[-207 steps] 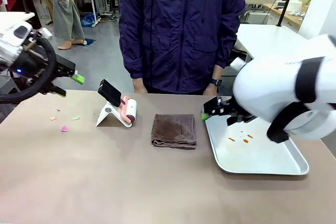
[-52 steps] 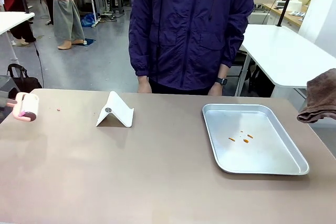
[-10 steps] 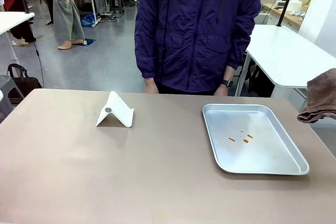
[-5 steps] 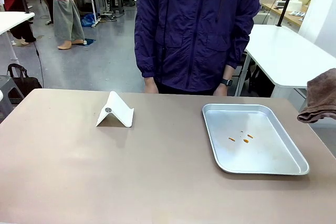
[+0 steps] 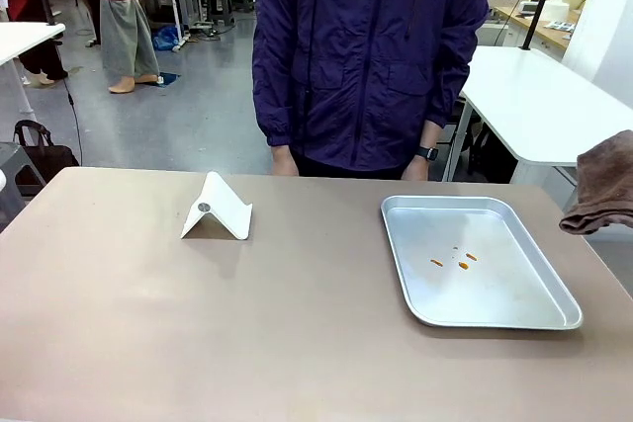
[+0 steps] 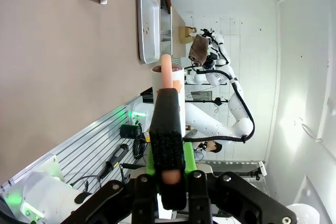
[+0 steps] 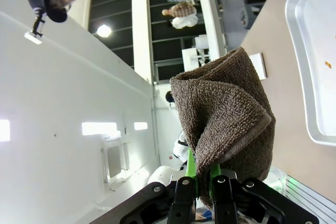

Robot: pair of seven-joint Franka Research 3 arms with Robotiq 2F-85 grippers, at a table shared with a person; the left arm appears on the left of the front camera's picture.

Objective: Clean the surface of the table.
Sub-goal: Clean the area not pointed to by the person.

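The taupe-brown table (image 5: 297,333) stretches across the front view, its top bare around the white folded stand (image 5: 217,209). Off its right edge hangs a brown towel (image 5: 601,185). In the right wrist view my right gripper (image 7: 200,176) is shut on that towel (image 7: 226,124), held in the air beside the table (image 7: 273,72). My left gripper (image 6: 168,156) is shut on the black handle of a lint roller (image 6: 168,85), whose pink stem and white roll point away, off the table's (image 6: 52,61) side.
A shallow silver tray (image 5: 499,294) lies at the table's right with a few orange crumbs (image 5: 453,262) in it. A person in a purple jacket (image 5: 366,46) stands at the far edge, hands down. A white-topped table (image 5: 534,96) stands behind on the right.
Since 20 s ago the roller has left the stand and the towel the tabletop, and the left-side scraps are gone. The roller has since left the picture's left edge. The towel moved slightly in the last second.
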